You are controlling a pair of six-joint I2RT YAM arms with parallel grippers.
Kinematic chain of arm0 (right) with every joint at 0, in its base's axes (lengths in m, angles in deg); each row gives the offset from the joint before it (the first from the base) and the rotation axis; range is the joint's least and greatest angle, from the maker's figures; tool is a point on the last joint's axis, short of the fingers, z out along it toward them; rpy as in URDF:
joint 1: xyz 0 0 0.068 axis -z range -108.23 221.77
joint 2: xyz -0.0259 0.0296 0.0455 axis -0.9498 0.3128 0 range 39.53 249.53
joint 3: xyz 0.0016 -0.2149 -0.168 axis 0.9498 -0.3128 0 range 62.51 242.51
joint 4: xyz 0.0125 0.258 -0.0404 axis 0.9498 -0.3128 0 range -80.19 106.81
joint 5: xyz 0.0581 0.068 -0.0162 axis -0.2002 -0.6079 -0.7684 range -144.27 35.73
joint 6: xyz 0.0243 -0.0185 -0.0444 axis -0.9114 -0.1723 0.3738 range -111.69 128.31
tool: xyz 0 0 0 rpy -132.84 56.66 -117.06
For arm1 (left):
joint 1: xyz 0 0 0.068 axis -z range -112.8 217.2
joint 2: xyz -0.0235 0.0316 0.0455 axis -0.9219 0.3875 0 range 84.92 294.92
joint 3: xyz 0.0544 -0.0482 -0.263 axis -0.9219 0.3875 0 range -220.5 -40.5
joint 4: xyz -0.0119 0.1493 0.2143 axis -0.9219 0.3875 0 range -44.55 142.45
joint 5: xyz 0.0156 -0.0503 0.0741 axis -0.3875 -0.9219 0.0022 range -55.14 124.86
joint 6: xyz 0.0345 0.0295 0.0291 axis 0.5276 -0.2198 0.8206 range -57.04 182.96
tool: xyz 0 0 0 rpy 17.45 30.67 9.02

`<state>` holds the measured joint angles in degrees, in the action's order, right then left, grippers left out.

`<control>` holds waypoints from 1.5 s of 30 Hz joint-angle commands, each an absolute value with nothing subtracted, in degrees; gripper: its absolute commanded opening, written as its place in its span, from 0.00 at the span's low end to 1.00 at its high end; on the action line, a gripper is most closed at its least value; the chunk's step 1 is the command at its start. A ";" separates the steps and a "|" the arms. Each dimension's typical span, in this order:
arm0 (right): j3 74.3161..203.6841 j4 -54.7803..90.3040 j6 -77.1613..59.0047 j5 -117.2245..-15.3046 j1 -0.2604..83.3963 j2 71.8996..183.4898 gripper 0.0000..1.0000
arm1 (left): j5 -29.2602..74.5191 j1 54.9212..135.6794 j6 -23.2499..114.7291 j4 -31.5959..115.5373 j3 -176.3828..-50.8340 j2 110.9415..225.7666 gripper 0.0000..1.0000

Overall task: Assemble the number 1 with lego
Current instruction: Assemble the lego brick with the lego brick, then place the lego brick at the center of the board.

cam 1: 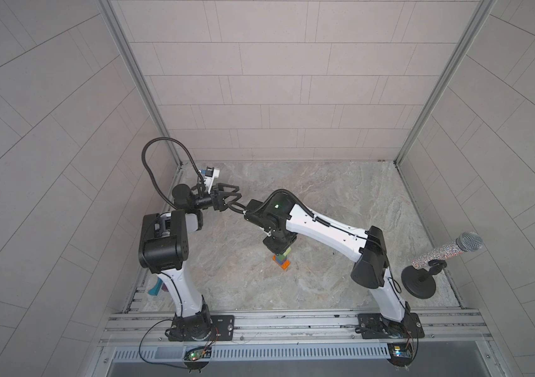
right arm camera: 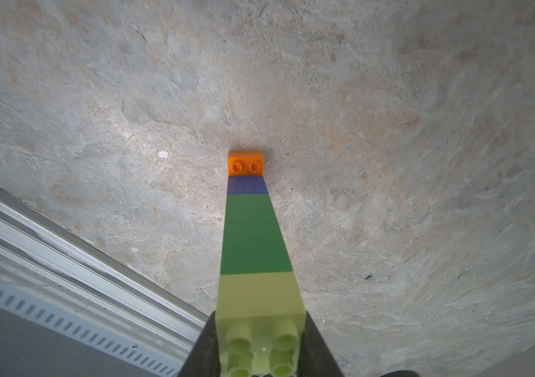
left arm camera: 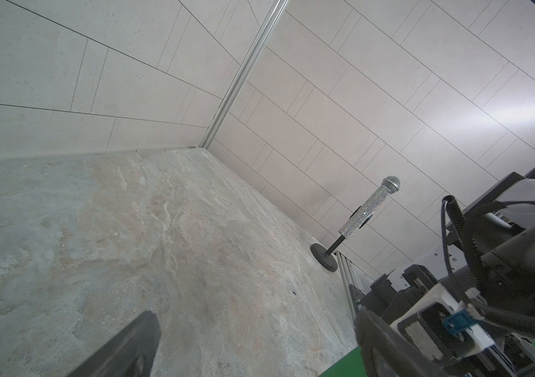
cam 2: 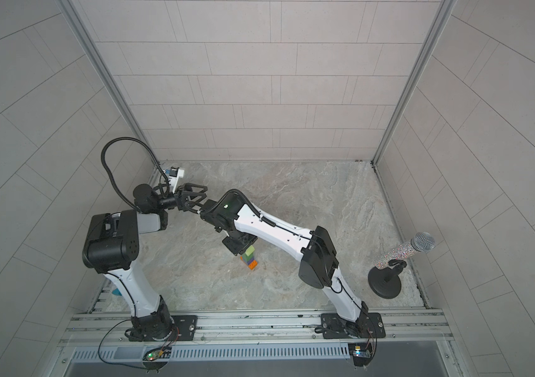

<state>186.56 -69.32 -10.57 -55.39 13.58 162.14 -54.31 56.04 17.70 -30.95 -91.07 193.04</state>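
Right gripper clamped on lime tip of bar. I hold it upright, orange foot seemingly down on table, just below centre in both top views. My guess: pressing joints tight, or standing it. Left gripper spread, empty, parked centre-left, clear of the work. Marbled slab, tiled walls, mic at right edge.
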 commanded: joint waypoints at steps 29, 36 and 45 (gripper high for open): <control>165.62 -54.79 -12.60 -75.07 24.92 145.53 0.10 | -56.80 58.15 16.63 -32.70 -94.14 194.66 1.00; 165.59 -55.16 -12.53 -75.67 25.14 146.05 0.34 | -56.99 58.25 16.60 -32.73 -94.07 194.26 1.00; 165.18 -55.97 -12.71 -72.67 25.71 145.12 0.68 | -56.99 58.23 16.73 -32.70 -93.91 193.91 1.00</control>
<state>165.49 -54.54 -13.08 -74.41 25.36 147.51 -54.31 57.99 16.39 -30.95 -92.88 194.22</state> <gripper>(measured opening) 0.671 0.999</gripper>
